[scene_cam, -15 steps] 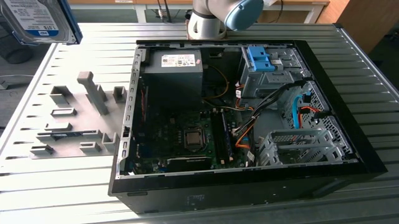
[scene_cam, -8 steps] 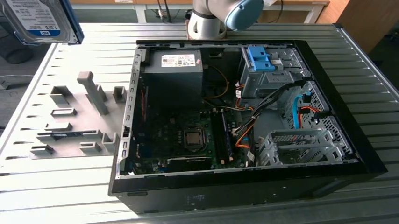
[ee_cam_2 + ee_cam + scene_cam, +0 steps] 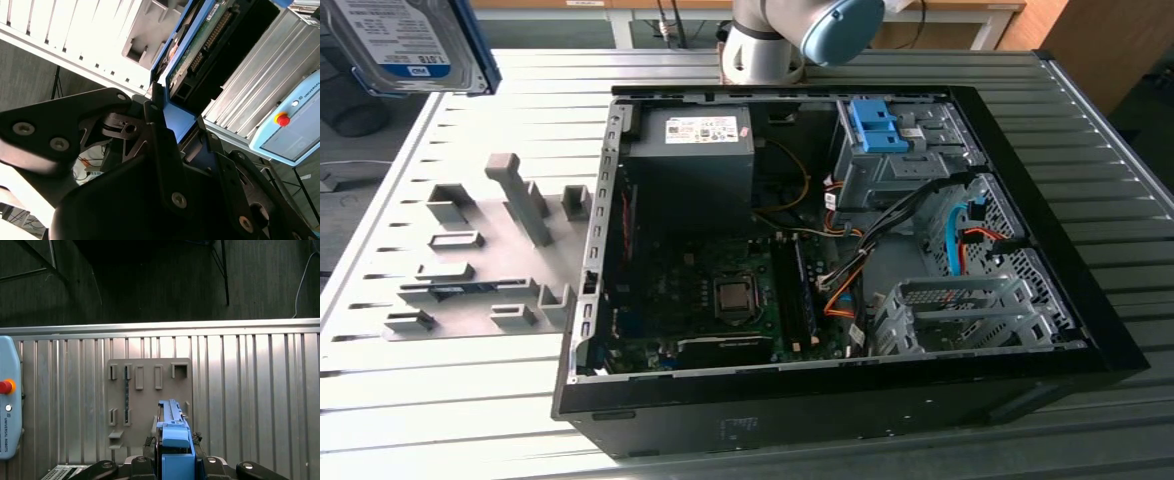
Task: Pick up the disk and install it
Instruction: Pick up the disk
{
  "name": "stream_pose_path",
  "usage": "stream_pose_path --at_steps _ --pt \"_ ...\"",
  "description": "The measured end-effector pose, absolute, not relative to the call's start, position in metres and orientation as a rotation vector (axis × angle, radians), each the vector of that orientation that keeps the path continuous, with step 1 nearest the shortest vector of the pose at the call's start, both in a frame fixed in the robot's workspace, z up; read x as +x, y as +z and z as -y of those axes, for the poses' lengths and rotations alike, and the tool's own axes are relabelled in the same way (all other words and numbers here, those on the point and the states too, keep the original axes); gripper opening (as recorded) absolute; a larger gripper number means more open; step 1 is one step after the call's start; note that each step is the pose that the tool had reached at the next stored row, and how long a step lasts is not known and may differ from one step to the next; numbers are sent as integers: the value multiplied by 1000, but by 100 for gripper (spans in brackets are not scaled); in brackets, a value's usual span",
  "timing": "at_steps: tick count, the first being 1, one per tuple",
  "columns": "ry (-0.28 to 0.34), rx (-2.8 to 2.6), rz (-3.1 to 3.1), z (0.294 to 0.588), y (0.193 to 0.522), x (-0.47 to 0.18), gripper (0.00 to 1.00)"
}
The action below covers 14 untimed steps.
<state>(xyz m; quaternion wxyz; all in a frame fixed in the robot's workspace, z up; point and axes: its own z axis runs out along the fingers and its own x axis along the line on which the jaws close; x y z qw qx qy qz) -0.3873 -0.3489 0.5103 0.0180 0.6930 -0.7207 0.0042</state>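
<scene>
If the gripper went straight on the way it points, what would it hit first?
Probably the grey slotted plate on the table, straight beyond the disk the gripper holds; depth is unclear.

In the exterior view the disk (image 3: 411, 45), above the bench's (image 3: 454, 400) far corner on the exterior view's left, is cut by the picture's edges. In the second wrist view the pincer (image 3: 180, 127) covers its near end.

The exterior view looked down from high up on the metal table (image 3: 1087, 130). The first wrist view looked straight down from far above; both showed the gray holder plate (image 3: 487, 215). The second wrist view sat very close behind the gripper (image 3: 177, 112) and the disk (image 3: 200, 45).
</scene>
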Motion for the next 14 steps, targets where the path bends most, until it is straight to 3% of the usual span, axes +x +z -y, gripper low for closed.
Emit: stream_pose_path --at_steps 14 --pt "13 2153 2239 349 510 -385 36"
